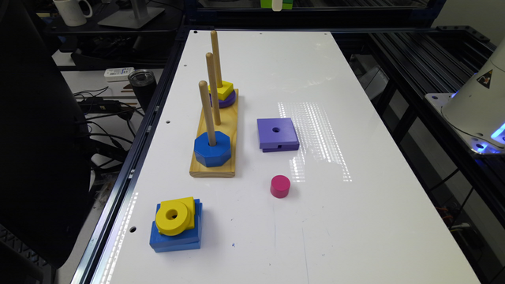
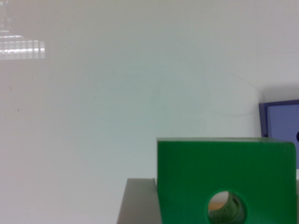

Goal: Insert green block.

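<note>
Close under the wrist camera, the green block (image 2: pixel 227 179) is seen above the white table (image 2: pixel 117 93), the purple square (image 2: pixel 280 128) beyond it; the pincer is closed on the green block.

Robot base (image 1: pixel 479 106) was white and rounded. It carried a black-and-yellow triangular warning label (image 1: pixel 485 78). Blue light (image 1: pixel 498 132) glowed at its lower edge.

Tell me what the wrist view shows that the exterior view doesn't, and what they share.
Wrist view: the green block close up, its centre hole facing the camera. Exterior view: the wooden peg board with three pegs, the pink cylinder, the blue and yellow stack. Both: the purple square and the white table.
</note>
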{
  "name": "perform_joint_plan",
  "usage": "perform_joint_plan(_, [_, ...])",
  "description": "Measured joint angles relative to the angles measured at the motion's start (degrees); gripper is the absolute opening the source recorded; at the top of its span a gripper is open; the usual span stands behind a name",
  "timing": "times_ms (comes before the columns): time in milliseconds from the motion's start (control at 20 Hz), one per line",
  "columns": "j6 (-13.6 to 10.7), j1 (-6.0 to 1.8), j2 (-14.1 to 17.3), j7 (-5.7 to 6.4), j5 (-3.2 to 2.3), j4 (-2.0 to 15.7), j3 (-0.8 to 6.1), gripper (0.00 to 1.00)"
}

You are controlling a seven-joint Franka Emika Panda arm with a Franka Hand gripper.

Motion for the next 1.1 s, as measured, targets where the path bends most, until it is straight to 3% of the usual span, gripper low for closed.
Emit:
perform_joint_plan(350, [0.0,0.01,0.0,0.09,0.0,-0.01,0.22,0.0])
perform_joint_plan(600, [0.1,0.05,0.0,0.73,0.1,-0.01,1.05,0.0])
perform_joint_plan(900, [0.7,0.11,0.2,2.31,0.3,-0.01,2.88,0.0])
perform_joint_plan(1100, [1.6,0.12,0.9,3.94,0.4,0.13,4.62,0.0])
